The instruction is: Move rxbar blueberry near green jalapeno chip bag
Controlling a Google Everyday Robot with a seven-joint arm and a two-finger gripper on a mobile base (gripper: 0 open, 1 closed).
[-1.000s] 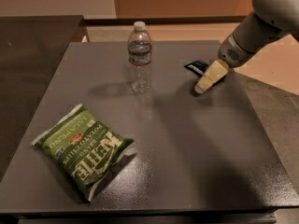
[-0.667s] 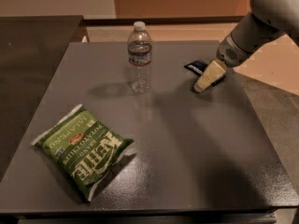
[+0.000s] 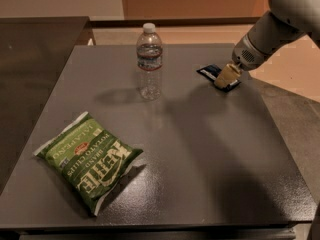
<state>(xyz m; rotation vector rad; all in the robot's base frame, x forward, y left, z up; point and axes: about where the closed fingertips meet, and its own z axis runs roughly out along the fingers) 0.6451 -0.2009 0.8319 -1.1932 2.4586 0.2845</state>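
Observation:
The rxbar blueberry (image 3: 209,72) is a small flat dark navy bar with white patches, lying at the far right of the grey table (image 3: 200,149). My gripper (image 3: 226,77) comes in from the upper right on a pale arm and sits right over the bar's right end, hiding part of it. The green jalapeno chip bag (image 3: 89,160) lies flat at the near left of the table, far from the bar and the gripper.
A clear plastic water bottle (image 3: 150,61) stands upright at the far middle of the table, to the left of the bar. A darker counter (image 3: 30,74) adjoins the table on the left. The table's edges lie near the bar on the right.
The gripper has come down a little, and its fingers are closing on the bar. The bar, the bottle and the chip bag have not moved.

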